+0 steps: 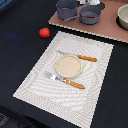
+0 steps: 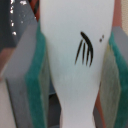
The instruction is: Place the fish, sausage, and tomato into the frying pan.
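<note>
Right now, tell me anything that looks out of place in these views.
The tomato lies alone on the dark table, off the placemat and away from the frying pan. In the wrist view the white fish is clamped between the gripper's green pads. The cutlery beside the plate sits tidy.

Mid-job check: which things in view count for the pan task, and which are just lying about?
Job: fish, clamped in the gripper; tomato, beside the placemat; frying pan, with a reddish rod inside, likely the sausage.
Lying about: pot, bowl, plate, knife, fork, placemat.
</note>
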Robot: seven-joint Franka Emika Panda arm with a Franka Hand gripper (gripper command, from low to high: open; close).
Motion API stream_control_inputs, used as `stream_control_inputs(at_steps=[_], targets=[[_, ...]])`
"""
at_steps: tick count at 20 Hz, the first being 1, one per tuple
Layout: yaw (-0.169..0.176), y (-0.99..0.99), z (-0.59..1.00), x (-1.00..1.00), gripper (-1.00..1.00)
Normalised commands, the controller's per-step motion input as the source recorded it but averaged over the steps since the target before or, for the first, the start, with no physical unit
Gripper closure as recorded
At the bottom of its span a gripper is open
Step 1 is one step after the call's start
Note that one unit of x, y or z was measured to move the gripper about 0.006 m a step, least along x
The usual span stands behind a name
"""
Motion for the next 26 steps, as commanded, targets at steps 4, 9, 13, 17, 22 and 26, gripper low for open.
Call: stream_control_inputs(at_steps=[4,9,13,17,22,26], targets=[[0.0,0.74,0.0,0.64,1.0],[0.0,0.73,0.0,0.6,1.0],[0.0,0.67,0.0,0.47,-1.0],[0.0,0.64,0.0,0.38,-1.0],[-0.005,0.59,0.55,0.41,-1.0],[-0.016,0.41,1.0,0.32,-1.0]])
